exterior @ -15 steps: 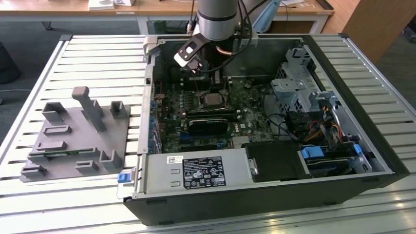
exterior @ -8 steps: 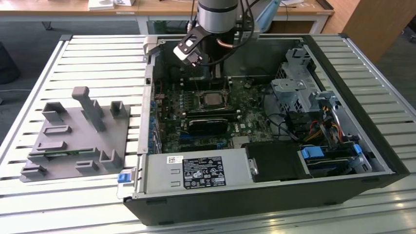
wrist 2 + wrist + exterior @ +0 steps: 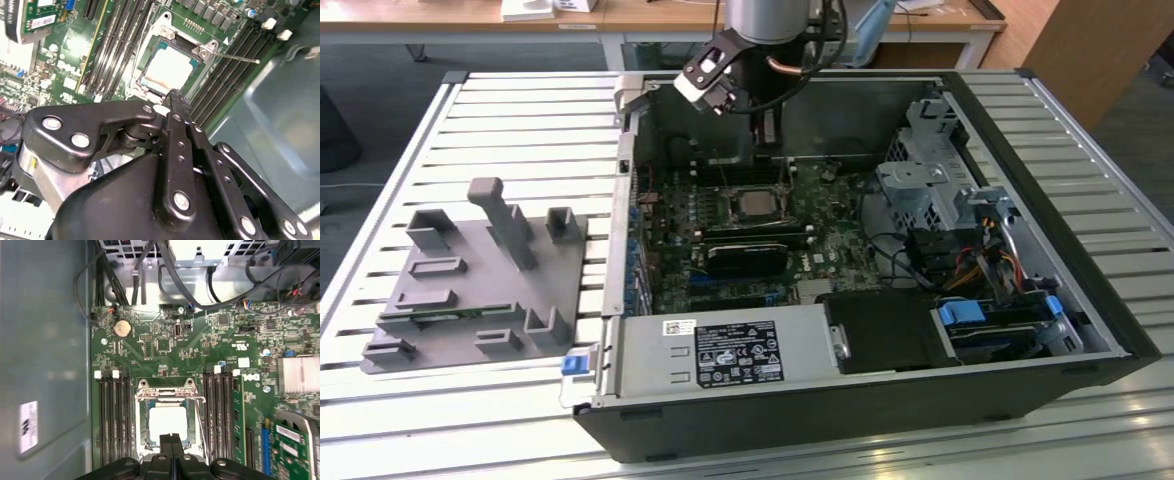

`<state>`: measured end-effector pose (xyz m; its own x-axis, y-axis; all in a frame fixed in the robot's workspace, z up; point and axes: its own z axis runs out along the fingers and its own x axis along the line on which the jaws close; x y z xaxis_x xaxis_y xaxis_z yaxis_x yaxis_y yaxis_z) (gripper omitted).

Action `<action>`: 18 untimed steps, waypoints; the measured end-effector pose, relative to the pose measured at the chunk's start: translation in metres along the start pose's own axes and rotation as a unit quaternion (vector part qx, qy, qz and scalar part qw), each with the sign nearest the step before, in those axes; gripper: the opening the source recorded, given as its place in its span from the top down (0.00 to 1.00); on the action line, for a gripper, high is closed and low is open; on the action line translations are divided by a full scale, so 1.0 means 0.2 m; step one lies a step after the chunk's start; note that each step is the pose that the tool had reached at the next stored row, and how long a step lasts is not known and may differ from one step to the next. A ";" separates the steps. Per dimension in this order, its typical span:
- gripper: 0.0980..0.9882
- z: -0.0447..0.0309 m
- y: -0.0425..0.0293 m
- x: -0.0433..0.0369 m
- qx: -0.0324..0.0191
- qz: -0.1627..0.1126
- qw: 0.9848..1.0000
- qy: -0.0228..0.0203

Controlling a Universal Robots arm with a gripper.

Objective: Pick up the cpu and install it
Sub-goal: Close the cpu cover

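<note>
Silvery metal is what I look down on: the cpu point(image 3: 168, 422) lies flat and square inside the socket frame point(image 3: 167, 399) on the green motherboard point(image 3: 165, 350), between two banks of black memory slots point(image 3: 112, 415). By the look of it the chip is seated rather than carried.

My gripper point(image 3: 172, 441) hangs directly over the chip's edge. Its two fingers are pressed together with only a hairline between them, and nothing is caught there. I cannot tell whether the tips touch the metal top. Closed like that, they make a narrow point that fits inside the frame, which I take to be the reason for the pose.

In the second wrist view a thin latch lever point(image 3: 240, 57) juts out sideways from the socket, so I judge the frame is not locked down.

In the exterior view my arm drops in at the upper middle of the picture, into the open computer case point(image 3: 1067, 330). The grey parts holder point(image 3: 467, 290) sits well apart at the picture's left.
</note>
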<state>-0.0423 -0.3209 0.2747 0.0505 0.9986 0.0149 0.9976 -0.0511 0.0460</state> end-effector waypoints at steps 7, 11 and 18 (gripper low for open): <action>0.99 -0.030 0.002 -0.014 0.000 0.000 1.000 0.000; 0.99 -0.021 0.065 -0.012 0.000 0.000 1.000 0.000; 0.99 -0.006 0.161 -0.006 0.000 0.000 1.000 0.000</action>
<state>-0.0104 -0.3238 0.2774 0.0510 0.9986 0.0149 0.9976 -0.0516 0.0455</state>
